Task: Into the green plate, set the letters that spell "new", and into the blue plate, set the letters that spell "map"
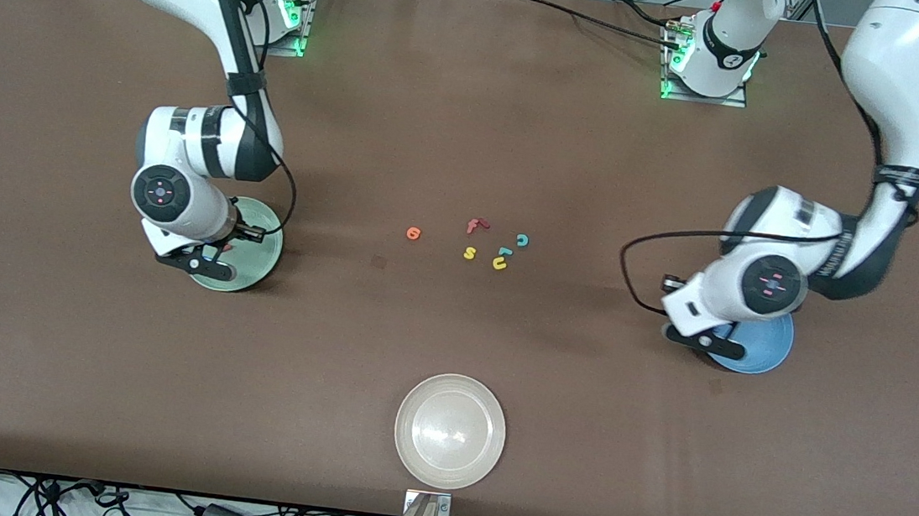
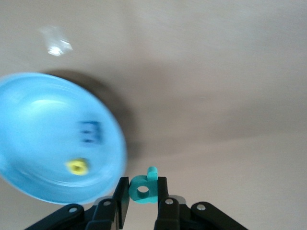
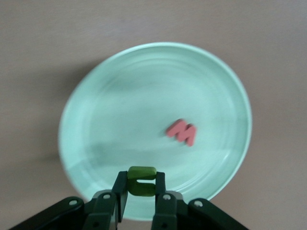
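My right gripper (image 3: 142,184) is shut on the dark green n (image 3: 142,180), just inside the rim of the pale green plate (image 3: 120,96). The pinkish-red w (image 3: 182,132) lies in that plate. My left gripper (image 2: 143,191) is shut on the teal p (image 2: 144,188), over the table just outside the rim of the blue plate (image 2: 29,143). A blue m (image 2: 89,132) and a yellow a (image 2: 76,166) lie in the blue plate. The orange e (image 1: 413,233) rests on the table's middle. The green plate (image 1: 258,251) sits toward the right arm's end, the blue plate (image 1: 767,347) toward the left arm's end.
Beside the orange e lie a red f (image 1: 475,226), a teal c (image 1: 522,240), a yellow s (image 1: 469,252) and a yellow u (image 1: 499,263). A beige-white plate (image 1: 448,459) sits nearest the front camera, at the table's edge.
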Controlling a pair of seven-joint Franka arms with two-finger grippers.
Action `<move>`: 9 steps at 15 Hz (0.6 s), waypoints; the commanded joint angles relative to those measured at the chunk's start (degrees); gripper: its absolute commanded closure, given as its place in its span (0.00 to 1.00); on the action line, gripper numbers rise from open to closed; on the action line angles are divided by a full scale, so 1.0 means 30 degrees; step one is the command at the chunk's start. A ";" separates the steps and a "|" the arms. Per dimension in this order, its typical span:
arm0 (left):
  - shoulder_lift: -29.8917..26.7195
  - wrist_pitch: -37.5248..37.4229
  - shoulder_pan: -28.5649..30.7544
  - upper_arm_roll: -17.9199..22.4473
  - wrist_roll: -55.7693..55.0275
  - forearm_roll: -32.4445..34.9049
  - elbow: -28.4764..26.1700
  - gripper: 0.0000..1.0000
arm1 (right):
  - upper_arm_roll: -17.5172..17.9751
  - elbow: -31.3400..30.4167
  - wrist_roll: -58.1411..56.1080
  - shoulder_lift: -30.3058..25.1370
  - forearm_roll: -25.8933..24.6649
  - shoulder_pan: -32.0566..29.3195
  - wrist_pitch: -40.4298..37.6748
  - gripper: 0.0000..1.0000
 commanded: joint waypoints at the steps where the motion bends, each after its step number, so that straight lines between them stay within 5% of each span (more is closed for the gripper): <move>1: 0.1133 -0.0290 0.1585 -0.0014 0.3068 0.0940 0.1340 0.87 | 0.0184 -0.0997 -0.0312 0.0250 -0.0016 -0.0056 0.1723 0.93; 6: 0.3065 0.1521 0.3546 0.0074 0.3719 0.2553 0.1402 0.87 | 0.0330 -0.1176 -0.0020 0.0868 0.0219 0.0149 0.2726 0.87; 7: 0.3331 0.2078 0.3783 0.0075 0.3749 0.2583 0.1373 0.84 | 0.0331 -0.1176 -0.0019 0.0868 0.0219 0.0179 0.2697 0.68; 8: 0.3391 0.2402 0.3815 0.0133 0.3691 0.2583 0.1343 0.72 | 0.0331 -0.1147 0.0010 0.0839 0.0219 0.0179 0.2610 0.23; 9: 0.3392 0.2405 0.3815 0.0133 0.3662 0.2583 0.1343 0.29 | 0.0302 -0.1088 0.0010 0.0693 0.0219 0.0179 0.2493 0.00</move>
